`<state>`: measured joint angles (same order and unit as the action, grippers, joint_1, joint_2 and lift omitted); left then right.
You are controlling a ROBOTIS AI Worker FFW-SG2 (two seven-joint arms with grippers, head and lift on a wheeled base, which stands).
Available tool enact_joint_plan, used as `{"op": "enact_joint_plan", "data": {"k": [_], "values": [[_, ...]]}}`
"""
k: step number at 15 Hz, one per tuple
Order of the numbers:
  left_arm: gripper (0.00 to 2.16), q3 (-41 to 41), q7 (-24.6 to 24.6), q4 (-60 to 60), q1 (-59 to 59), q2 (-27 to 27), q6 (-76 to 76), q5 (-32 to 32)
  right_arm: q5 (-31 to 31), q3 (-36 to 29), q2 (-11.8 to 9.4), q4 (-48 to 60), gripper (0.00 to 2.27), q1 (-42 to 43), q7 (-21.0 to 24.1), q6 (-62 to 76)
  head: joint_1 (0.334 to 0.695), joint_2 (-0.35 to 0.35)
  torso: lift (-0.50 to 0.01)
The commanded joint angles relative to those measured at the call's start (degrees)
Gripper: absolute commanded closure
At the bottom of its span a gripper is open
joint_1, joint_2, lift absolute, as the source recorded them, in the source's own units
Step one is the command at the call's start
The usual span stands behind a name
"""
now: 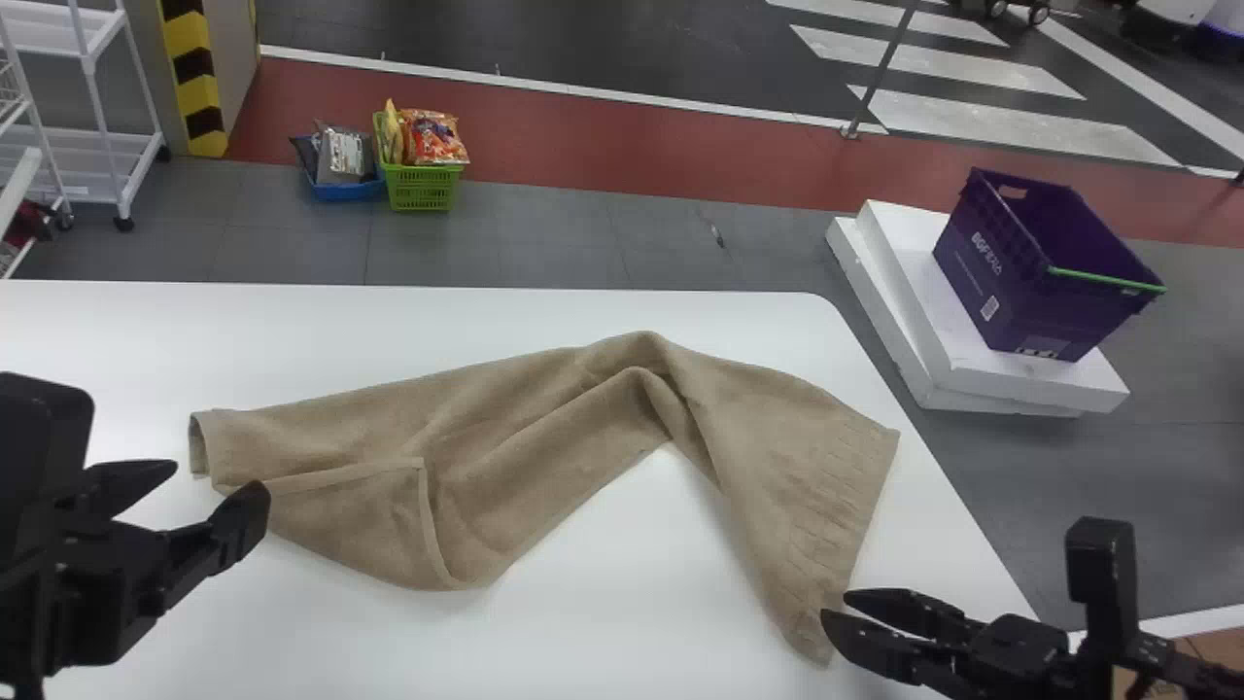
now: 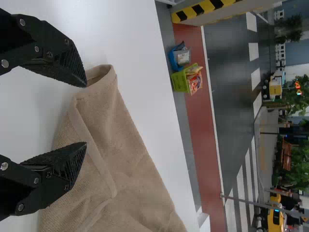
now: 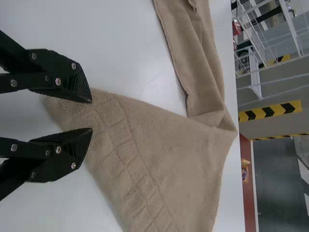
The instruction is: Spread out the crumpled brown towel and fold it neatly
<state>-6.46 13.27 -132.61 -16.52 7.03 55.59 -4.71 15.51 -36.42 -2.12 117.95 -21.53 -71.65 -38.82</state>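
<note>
Towel (image 1: pixel 544 413) lies across the middle of the frame on the white bench (image 1: pixel 321 331), bent like a shallow arch: one arm of it runs toward the left, the other drops toward the lower right, and a bunched crease (image 1: pixel 671 389) sits at the top of the bend. A hemmed flap (image 1: pixel 340 515) is doubled over in the left half, and the far left end (image 1: pixel 200 447) curls open. The ridged end (image 1: pixel 831 486) spreads fairly flat on the right.

The left pincer (image 1: pixel 216 479), at the left edge of the frame, has its fingers wide apart beside that curled end, holding nothing. The right pincer (image 1: pixel 836 607), at the lower right, is parted less widely; its tips are at the towel's lower corner (image 1: pixel 812 634), with cloth between or just beneath them but no clear pinch.

Spreading looks to be the step in hand, with no neat fold made so far. The next move probably calls for each pincer to close on its own end, then draw the two gently apart so the arch straightens and the crease opens. The left one must catch the hem's edge rather than both layers, or the flap may stay trapped underneath. Folding should wait until the cloth lies flat.
</note>
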Motion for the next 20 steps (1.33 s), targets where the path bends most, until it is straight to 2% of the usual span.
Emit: {"op": "enact_joint_plan", "data": {"k": [1,4,6,7,8,9,10,12,14,18,19,20], "values": [[0.49,0.1,0.0,0.1,0.1,0.0,-0.1,-0.1,0.8,1.4,0.0,-1.3,0.17,0.0,1.1,0.4,0.695,-0.296,-0.126],[0.49,0.4,0.1,0.1,0.1,0.1,-0.1,-0.1,1.5,3.3,-0.2,-2.9,0.25,0.4,1.9,1.2,0.695,-0.287,-0.126],[0.49,0.5,0.1,0.1,0.0,0.1,-0.1,-0.1,1.9,4.1,0.0,-2.9,0.60,0.5,1.9,1.2,0.695,-0.272,-0.126],[0.49,0.6,0.1,0.1,0.0,0.1,-0.1,-0.2,1.8,4.1,-0.1,-2.8,0.71,0.6,1.9,1.2,0.695,-0.267,-0.126],[0.49,0.7,0.2,0.1,-0.1,0.1,-0.1,-0.2,1.8,4.1,-0.1,-2.8,0.90,0.6,1.9,1.1,0.695,-0.263,-0.126],[0.49,0.8,0.2,0.0,-0.3,0.1,-0.1,-0.2,1.9,4.0,-0.2,-2.8,1.19,0.8,1.9,0.9,0.695,-0.260,-0.126],[0.49,0.8,0.2,0.0,-0.3,0.1,-0.1,-0.2,1.9,3.9,-0.2,-2.6,1.33,0.8,1.8,0.9,0.695,-0.257,-0.126],[0.49,0.8,0.2,-0.2,-0.4,0.1,-0.1,-0.2,1.7,3.5,-0.2,-2.5,1.36,0.8,1.7,0.9,0.695,-0.255,-0.126],[0.49,0.6,0.2,-0.2,-0.4,0.1,-0.1,-0.2,1.6,3.2,-0.4,-2.5,1.53,0.9,1.6,0.7,0.695,-0.257,-0.126],[0.49,0.5,0.1,-0.3,-0.4,0.0,-0.1,-0.3,0.0,0.8,-0.6,-2.1,1.53,1.3,0.4,0.7,0.695,-0.272,-0.126],[0.49,0.6,0.1,-0.5,-0.4,0.0,-0.1,-0.5,-0.8,0.6,-0.2,-1.2,1.27,1.1,0.4,1.2,0.695,-0.277,-0.126],[0.49,0.4,0.1,-0.5,-0.4,0.0,-0.1,-0.7,-2.1,0.6,-0.1,-0.4,0.57,0.4,0.5,1.6,0.695,-0.281,-0.126]]}}
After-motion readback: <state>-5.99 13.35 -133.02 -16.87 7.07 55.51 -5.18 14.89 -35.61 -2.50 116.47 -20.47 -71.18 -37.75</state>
